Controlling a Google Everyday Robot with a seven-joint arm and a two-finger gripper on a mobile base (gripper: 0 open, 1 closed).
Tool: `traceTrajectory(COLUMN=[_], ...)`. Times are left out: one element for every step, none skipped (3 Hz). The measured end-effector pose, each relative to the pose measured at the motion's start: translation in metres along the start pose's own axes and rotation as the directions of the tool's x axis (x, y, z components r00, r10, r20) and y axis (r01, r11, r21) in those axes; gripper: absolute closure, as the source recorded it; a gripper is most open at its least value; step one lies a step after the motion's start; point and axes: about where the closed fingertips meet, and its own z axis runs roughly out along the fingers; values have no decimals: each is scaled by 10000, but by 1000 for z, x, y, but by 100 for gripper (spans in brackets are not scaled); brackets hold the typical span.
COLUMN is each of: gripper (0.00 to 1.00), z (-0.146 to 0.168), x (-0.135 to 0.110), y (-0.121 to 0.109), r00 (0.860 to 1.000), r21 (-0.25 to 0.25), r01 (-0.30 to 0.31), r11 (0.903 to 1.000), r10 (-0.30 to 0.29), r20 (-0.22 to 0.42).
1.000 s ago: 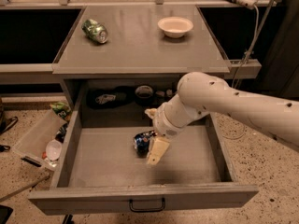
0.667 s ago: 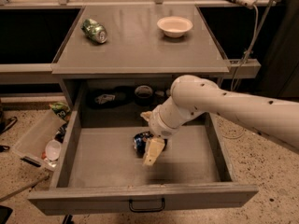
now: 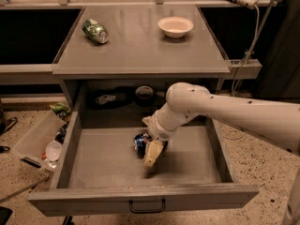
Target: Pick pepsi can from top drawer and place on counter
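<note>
The top drawer is pulled open below the counter. The pepsi can, dark blue with a silver end, lies on its side near the middle of the drawer floor. My gripper reaches down into the drawer from the right on a white arm and has its open fingers in front of and behind the can's middle, partly hiding it. The can rests on the drawer floor.
A crushed green can and a white bowl sit on the counter. Dark objects lie in the recess behind the drawer. The drawer's black handle faces front. A plastic bin with litter lies on the floor at left.
The arm has shifted slightly left and lower in the drawer, bringing the gripper closer against the pepsi can. The can stays in about the same spot.
</note>
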Motion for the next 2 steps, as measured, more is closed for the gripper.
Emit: traceTrajectory(gripper=[17, 41], z=[2, 2], x=[1, 1], y=[0, 0], r00=[10000, 10000], r21=[-25, -26], r01=[-14, -13], r11=[10000, 10000], r10=[14, 13], r20=[-12, -12])
